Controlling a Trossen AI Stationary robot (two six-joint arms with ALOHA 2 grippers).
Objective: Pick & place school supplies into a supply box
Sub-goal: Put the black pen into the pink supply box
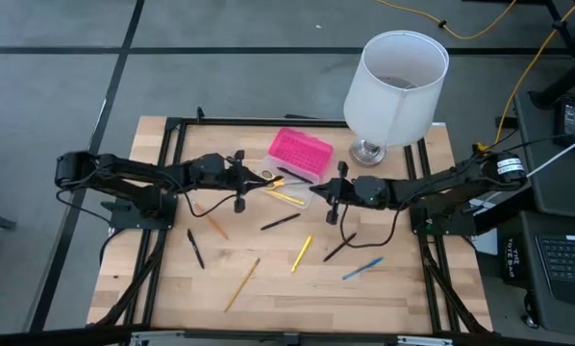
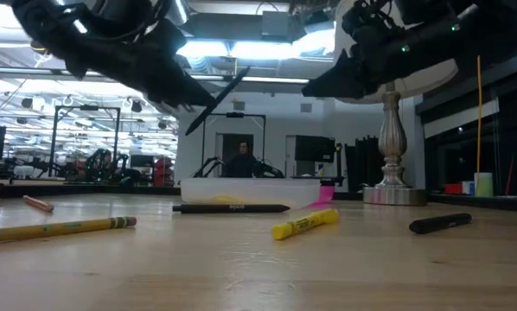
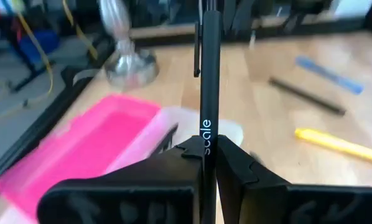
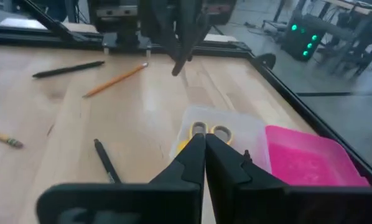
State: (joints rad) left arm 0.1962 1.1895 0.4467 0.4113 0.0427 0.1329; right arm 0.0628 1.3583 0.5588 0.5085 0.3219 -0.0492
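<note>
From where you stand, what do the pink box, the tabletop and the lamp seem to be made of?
The supply box looks plastic: a bright pink textured half, a cloudy see-through half. The tabletop looks like pale wood, with plank seams and grain showing. The lamp has a matte white shade, probably fabric or paper, on a shiny, likely metal, base. The left pincer grips a matte black pen.

the pencil case (image 1: 295, 161) lies open near the table's (image 1: 403, 288) back edge, the lamp (image 1: 393, 88) just to its right. the scissors (image 4: 204, 131) lie in its front half. the left gripper (image 1: 261, 176) holds a pen (image 3: 209, 93) above the case's left side, and the right gripper (image 1: 323, 190) hangs at its right. more pens (image 1: 280, 222) and a pencil (image 1: 241, 284) lie scattered in front
</note>
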